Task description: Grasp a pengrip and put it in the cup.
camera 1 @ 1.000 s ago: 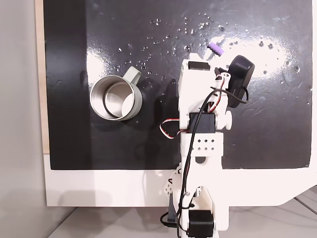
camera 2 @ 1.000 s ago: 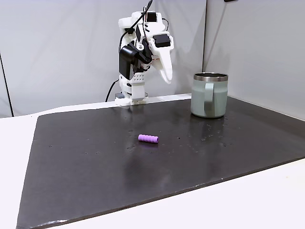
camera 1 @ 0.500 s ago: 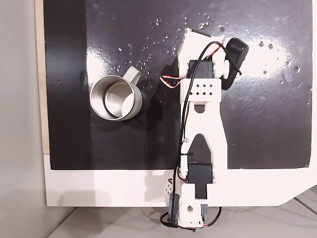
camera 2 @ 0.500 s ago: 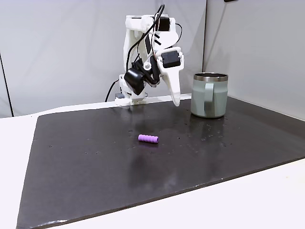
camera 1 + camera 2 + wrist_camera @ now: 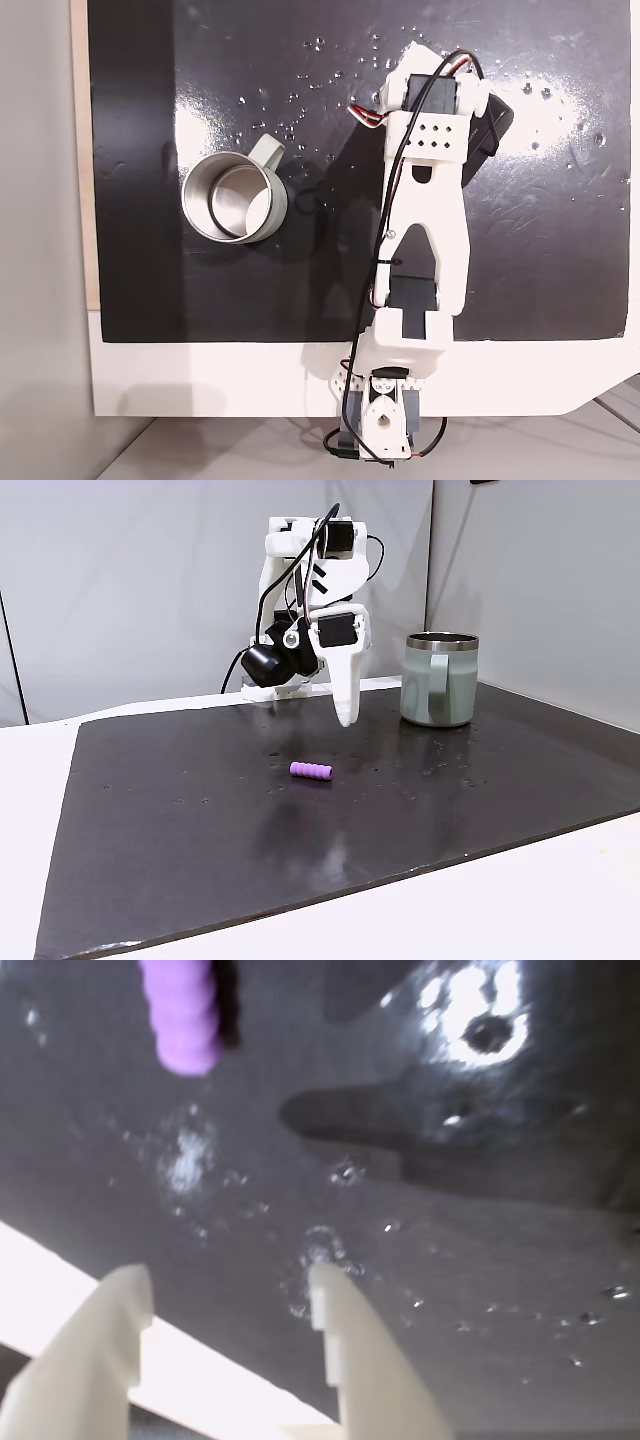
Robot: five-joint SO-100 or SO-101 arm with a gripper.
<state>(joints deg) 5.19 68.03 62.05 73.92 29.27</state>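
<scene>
Barely started imo: claw (image 5: 230, 1305) has its jaws apart, gripping nothing, pengrip (image 5: 181, 1010) lies on the mat ahead of its tips, cup (image 5: 439, 679) off to the side, so grabbing and dropping are both left.

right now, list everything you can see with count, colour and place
pengrip: one, lilac, lying on its side on the mat, apart from the cup
cup: one, grey metal with a pale handle, upright on the mat near its back edge in a fixed view
mat: one, black and glossy, covering most of the table
specks: many, small and shiny, scattered over the mat's far part in a fixed view
table: one, white, under the mat
arm: one, white with black motors and wires, reaching over the mat
gripper: one, white jaws open, above the mat short of the pengrip
</scene>
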